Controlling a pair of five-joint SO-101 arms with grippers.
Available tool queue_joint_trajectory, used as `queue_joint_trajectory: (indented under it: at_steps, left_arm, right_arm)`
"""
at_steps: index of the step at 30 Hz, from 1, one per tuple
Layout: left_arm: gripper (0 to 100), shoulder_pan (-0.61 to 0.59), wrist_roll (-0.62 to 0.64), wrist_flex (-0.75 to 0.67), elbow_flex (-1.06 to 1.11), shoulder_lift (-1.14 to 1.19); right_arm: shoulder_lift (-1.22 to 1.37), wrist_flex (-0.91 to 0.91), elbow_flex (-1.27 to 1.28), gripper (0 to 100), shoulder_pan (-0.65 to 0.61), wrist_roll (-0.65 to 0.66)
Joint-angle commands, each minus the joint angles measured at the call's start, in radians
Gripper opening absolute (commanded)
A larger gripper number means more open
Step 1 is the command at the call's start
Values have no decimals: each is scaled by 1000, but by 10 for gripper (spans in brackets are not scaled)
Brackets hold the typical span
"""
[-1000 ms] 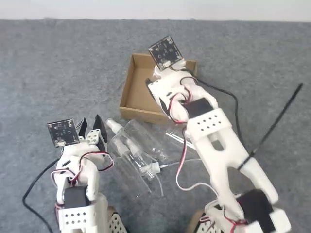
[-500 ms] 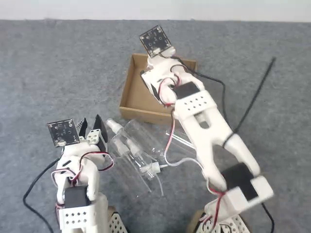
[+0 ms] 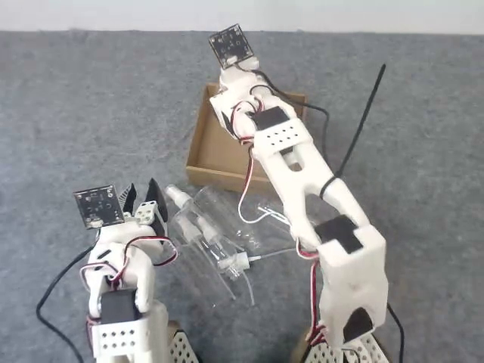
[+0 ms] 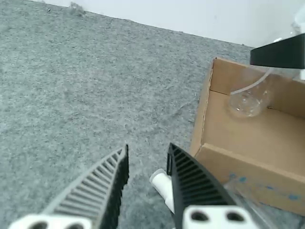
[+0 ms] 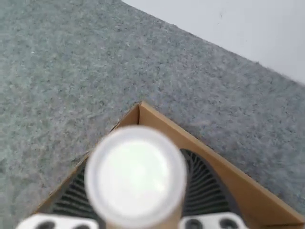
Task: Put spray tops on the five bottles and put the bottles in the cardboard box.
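Note:
My right gripper (image 5: 137, 160) is shut on a clear bottle (image 5: 136, 179), whose round end faces the wrist camera. It hangs over the far left part of the cardboard box (image 3: 203, 155). From the left wrist, that bottle (image 4: 248, 101) shows low inside the box (image 4: 238, 133) with a thin tube in it. Several clear bottles (image 3: 215, 223) and a loose spray top (image 3: 236, 263) lie on the carpet between the arms. My left gripper (image 3: 144, 198) rests open beside them, with a white spray top (image 4: 162, 186) just past its fingers (image 4: 190, 176).
Grey carpet (image 3: 91, 113) covers the whole table, with open room left of the box. The right arm (image 3: 302, 181) stretches across the space right of the bottles. Its cable (image 3: 359, 128) sticks up beside it.
The right arm has reached farther out and swung left, carrying the bottle from the box's middle towards its far left corner. The left arm has stayed put.

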Motion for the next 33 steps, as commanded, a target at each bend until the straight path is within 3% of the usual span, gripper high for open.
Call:
queue_joint_trajectory:
  at_steps: [1,25,33]
  left_arm:
    - [128,-3,-8,6,-13,-15]
    - [129,-2,-8,25,-13,-17]
    - [129,-3,-8,25,-13,-17]
  right_arm:
    - [36,-24,-149,6,8,-29]
    - [208,-35,-299,13,-36,-28]
    - [328,-24,-427,187,-39,-32]
